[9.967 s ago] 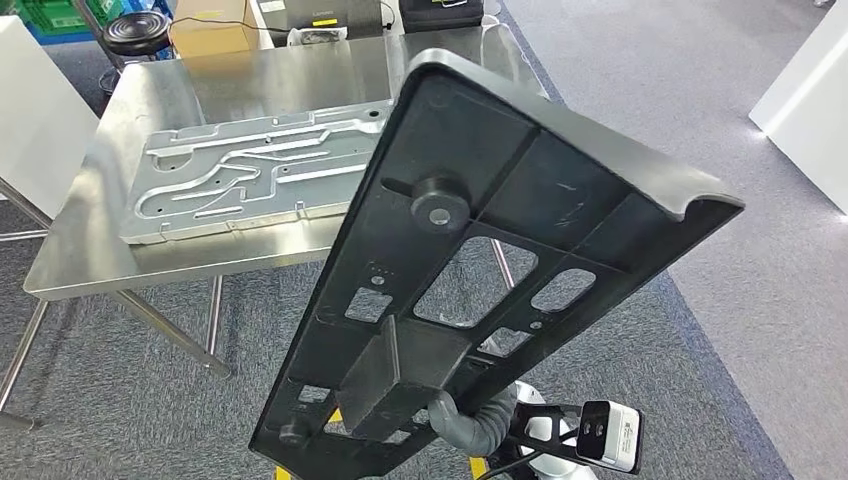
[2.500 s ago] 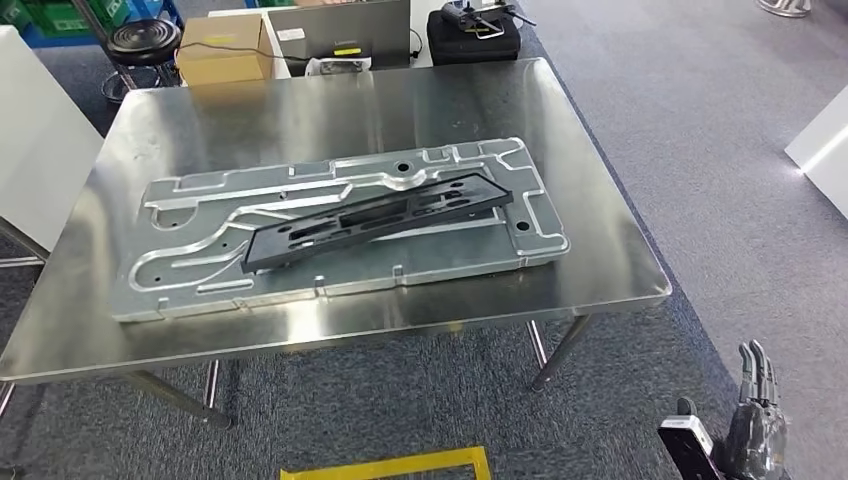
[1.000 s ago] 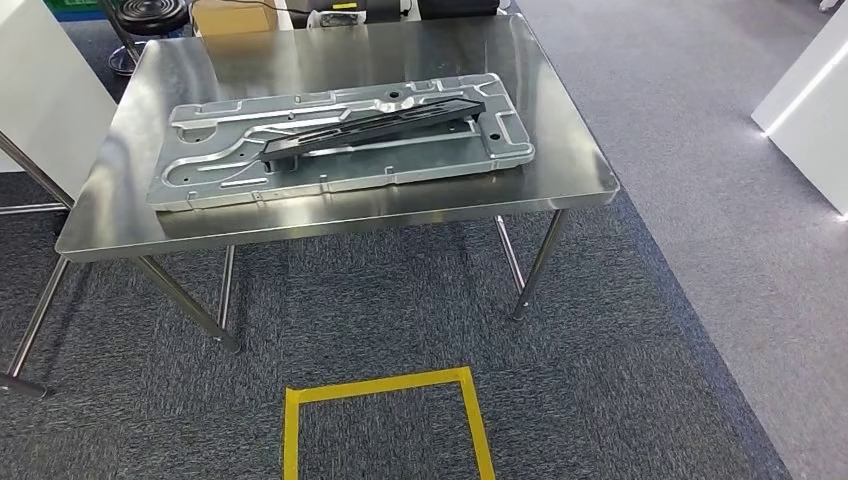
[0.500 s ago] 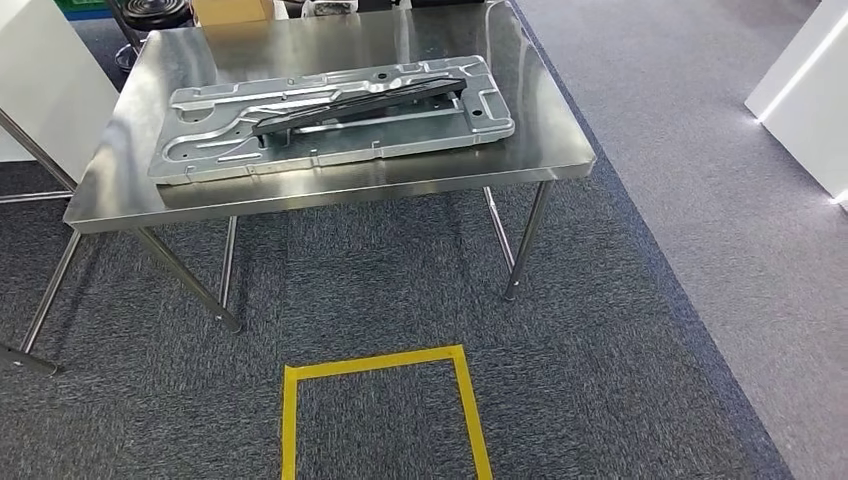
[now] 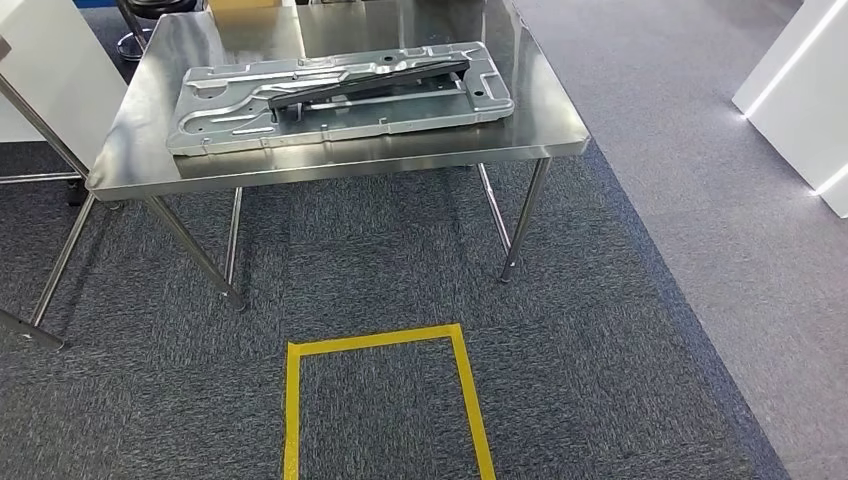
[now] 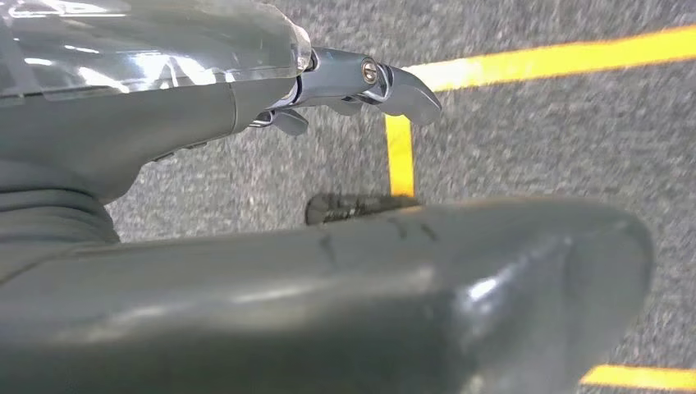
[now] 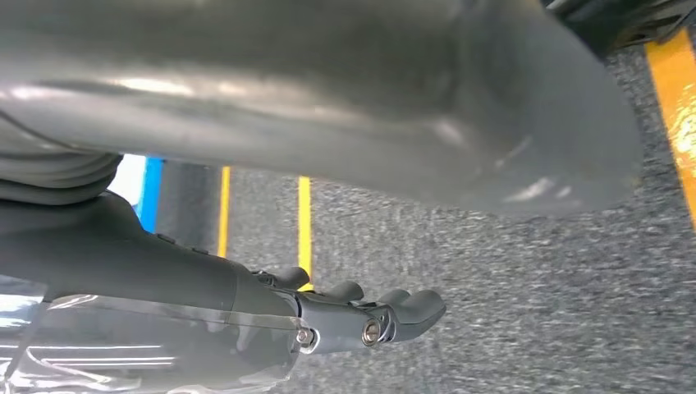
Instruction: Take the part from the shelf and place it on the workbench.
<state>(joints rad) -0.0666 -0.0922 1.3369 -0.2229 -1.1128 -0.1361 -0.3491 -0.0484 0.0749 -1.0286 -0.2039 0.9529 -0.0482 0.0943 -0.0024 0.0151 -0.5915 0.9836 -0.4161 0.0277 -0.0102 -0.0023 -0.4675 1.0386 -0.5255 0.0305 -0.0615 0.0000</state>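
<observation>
The long black plastic part [image 5: 370,80] lies slantwise on a silver embossed metal plate [image 5: 220,125], which rests on the steel workbench [image 5: 340,165] at the top of the head view. No hand touches the part. My left hand [image 6: 164,115] hangs over the carpet in the left wrist view, its fingers [image 6: 386,82] stretched out apart from the thick thumb, holding nothing. In the right wrist view my right hand [image 7: 164,263] hangs the same way, its fingers [image 7: 386,320] extended and nothing in it.
A yellow tape square [image 5: 465,400] marks the dark carpet in front of the workbench. The bench's legs [image 5: 522,225] stand between the two. A white unit [image 5: 800,90] stands at the right on lighter grey floor, and a white panel [image 5: 40,60] at the left.
Ten seconds ago my right hand held the black part up; since then it lies on the plate. The camera has drawn back, so the workbench sits higher and farther off.
</observation>
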